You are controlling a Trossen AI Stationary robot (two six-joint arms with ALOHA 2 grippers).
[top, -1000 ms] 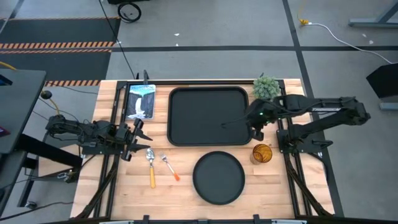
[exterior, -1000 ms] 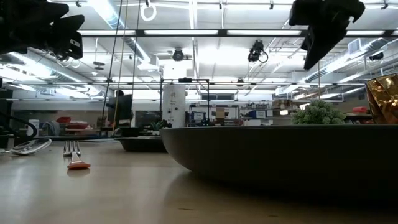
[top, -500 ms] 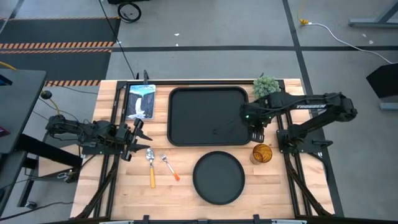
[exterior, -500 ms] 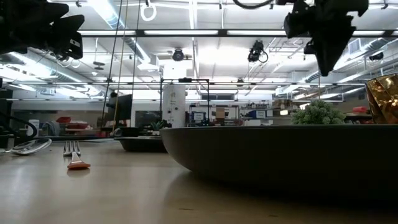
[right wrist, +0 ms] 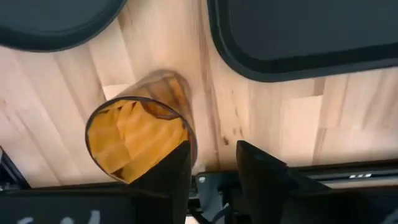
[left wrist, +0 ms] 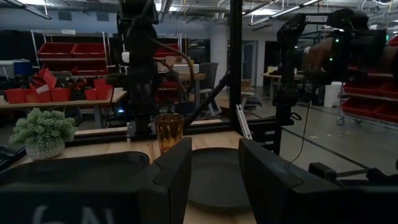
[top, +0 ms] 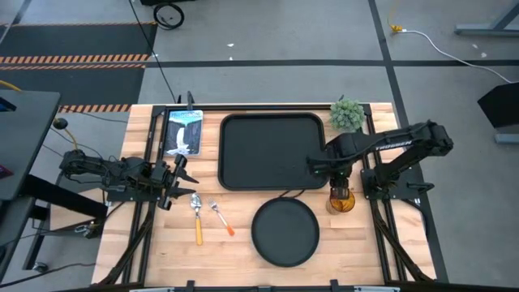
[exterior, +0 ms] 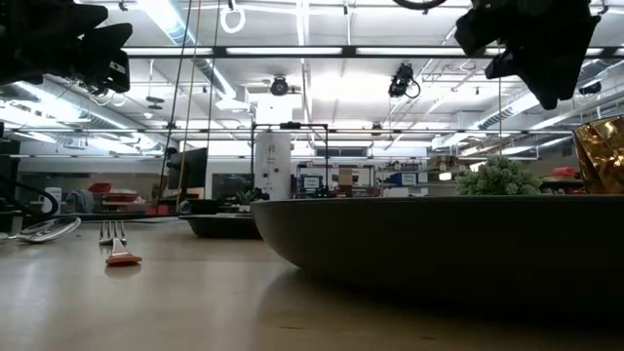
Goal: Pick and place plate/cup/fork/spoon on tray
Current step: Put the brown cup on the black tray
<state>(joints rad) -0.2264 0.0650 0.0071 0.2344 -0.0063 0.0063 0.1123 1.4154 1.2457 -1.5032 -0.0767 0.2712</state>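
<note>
Right gripper [top: 341, 180] hangs right above the cup [top: 341, 199], lower right of centre in the high view, fingers parted w/ nothing between them yet. In the right wrist view the cup [right wrist: 138, 142] sits just off one finger [right wrist: 166, 180], not centred in the gap, so the grab isn't lined up.

Cup stands upright on bare wood, just beside the tray [top: 229, 177] corner and near the plate [top: 284, 232]. Tray has nothing on it. Fork [top: 220, 217] and spoon [top: 197, 216] lie side by side at lower left, close to the left gripper [top: 177, 183], which waits there w/ fingers apart, holding nothing.

Risks, as I judge them: coming down as is, a fingertip could land on the rim and tip the cup, or shove it into the plate or tray edge. It's light and thin-walled by the look, so a hard squeeze may make it pop out. The plant [top: 347, 114] at upper right is near the arm's path too.
</note>
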